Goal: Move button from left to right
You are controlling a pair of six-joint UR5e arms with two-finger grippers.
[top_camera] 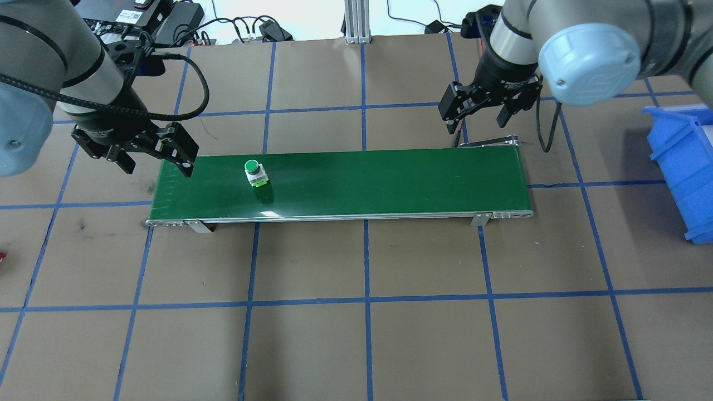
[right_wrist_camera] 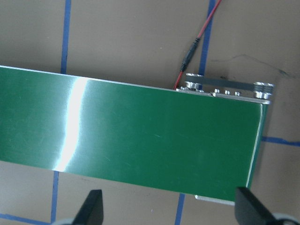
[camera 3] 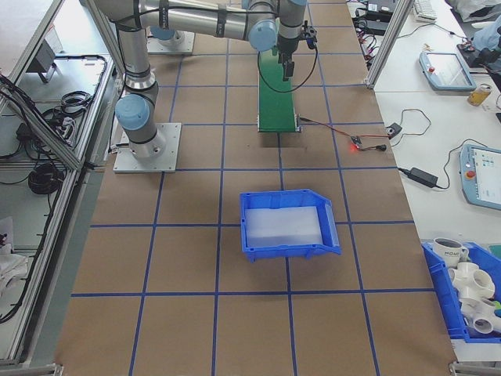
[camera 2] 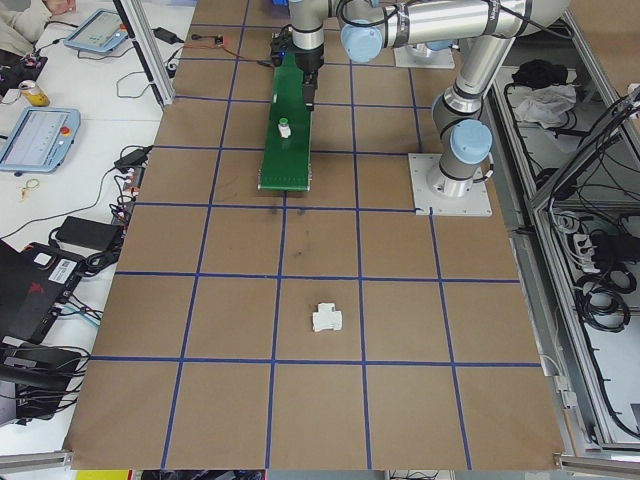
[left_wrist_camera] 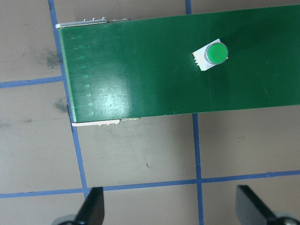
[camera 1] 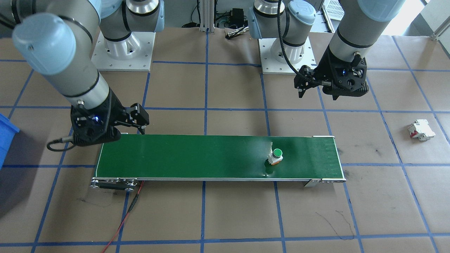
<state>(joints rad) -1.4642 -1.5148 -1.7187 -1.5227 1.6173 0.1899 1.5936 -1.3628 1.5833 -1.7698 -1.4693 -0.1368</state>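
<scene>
The button point(top_camera: 253, 170) has a round green cap on a white body and stands upright on the green conveyor belt point(top_camera: 362, 178), near the belt's left end. It also shows in the front view as the button point(camera 1: 276, 155) and in the left wrist view as the button point(left_wrist_camera: 213, 54). My left gripper point(top_camera: 157, 165) hangs open and empty by the belt's left end, a short way left of the button and apart from it. At the belt's right end my right gripper point(top_camera: 477, 122) hangs open with nothing between its fingers point(right_wrist_camera: 91, 208).
A blue bin point(top_camera: 682, 167) stands on the brown paper at the far right. A white breaker with red marks point(camera 1: 421, 130) lies on the table beyond the belt's left end. A red wire point(camera 1: 123, 221) runs from the belt's right end toward the table's edge.
</scene>
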